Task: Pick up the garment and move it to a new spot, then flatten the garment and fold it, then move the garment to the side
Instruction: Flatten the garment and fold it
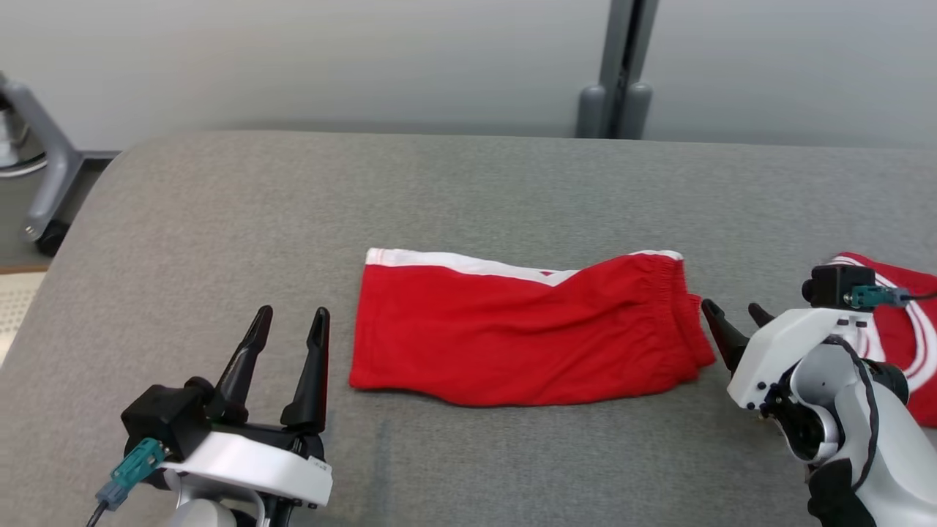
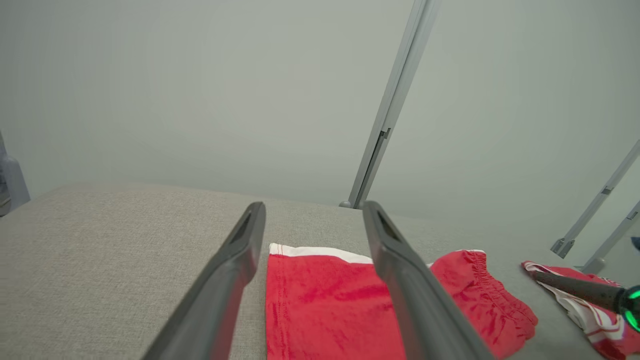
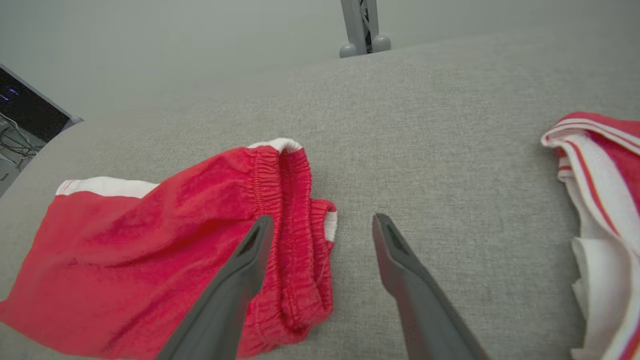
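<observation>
Black fingers stand spread and empty on both arms: the left gripper (image 1: 293,312) just left of the red shorts (image 1: 512,337), the right gripper (image 1: 730,307) just right of them, by the waist end. The shorts lie free on the grey upholstered surface (image 1: 219,219), apparently doubled once, so I judge the folding begun or done and the move aside not yet made. The right wrist view adds the elastic waistband (image 3: 285,200) bunched over a white edge, and, right of the shorts, a red-and-white striped garment (image 3: 595,165).
</observation>
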Robot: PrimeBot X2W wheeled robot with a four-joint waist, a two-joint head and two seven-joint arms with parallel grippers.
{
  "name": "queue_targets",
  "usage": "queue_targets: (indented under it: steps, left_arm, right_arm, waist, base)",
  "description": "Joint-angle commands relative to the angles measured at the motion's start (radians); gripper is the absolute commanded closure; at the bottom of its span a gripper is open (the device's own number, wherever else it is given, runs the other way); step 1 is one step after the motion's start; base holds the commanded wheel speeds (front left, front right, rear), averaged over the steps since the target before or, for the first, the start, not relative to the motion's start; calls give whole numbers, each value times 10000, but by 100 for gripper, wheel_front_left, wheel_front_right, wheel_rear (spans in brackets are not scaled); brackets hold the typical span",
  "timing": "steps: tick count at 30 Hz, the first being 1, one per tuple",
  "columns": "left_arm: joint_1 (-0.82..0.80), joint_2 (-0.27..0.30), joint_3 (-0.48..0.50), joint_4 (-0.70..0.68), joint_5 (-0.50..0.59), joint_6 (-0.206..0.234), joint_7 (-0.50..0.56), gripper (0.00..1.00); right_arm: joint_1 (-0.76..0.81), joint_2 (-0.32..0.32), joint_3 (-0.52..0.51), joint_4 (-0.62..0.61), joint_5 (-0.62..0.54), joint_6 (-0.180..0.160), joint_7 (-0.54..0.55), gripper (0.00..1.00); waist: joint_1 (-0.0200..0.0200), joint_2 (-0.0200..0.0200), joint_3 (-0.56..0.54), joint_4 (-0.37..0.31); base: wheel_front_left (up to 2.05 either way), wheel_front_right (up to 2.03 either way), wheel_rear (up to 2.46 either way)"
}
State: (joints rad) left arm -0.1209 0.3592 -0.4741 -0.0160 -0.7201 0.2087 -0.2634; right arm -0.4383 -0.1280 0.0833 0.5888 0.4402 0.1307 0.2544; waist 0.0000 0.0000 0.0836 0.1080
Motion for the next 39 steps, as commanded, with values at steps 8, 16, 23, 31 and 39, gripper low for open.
queue_targets:
  steps: [8, 16, 23, 31, 39]
  left_arm:
    - [-343, -234, -75, 388, 167, -286, -7, 0]
    - [-280, -383, -107, 561, 198, -399, -8, 0]
    - [-351, -401, -194, 619, 227, -449, -8, 0]
    - [-328, -309, -197, 583, 252, -369, 18, 0]
    - [-87, -266, -240, 403, 245, -222, 44, 0]
  right_arm:
    - [-1046, 171, -768, 2331, -195, 1, 565, 0]
    - [-1194, 286, -1175, 3682, -480, -3, 902, 0]
    - [-1353, 535, -1114, 3912, 23, -2, 657, 100]
    - [-1535, 367, -1041, 3725, 860, 0, 63, 100]
    - [-1138, -716, -995, 3349, 1253, 0, 286, 100]
  waist:
    - [0, 0, 266, 943]
    - [0, 0, 230, 1040]
    - [0, 0, 207, 1000]
    - [0, 0, -1, 861]
    - [0, 0, -351, 539]
  base:
    - [0, 0, 0]
    - [0, 0, 0]
    - [0, 0, 0]
    - [0, 0, 0]
    - [0, 0, 0]
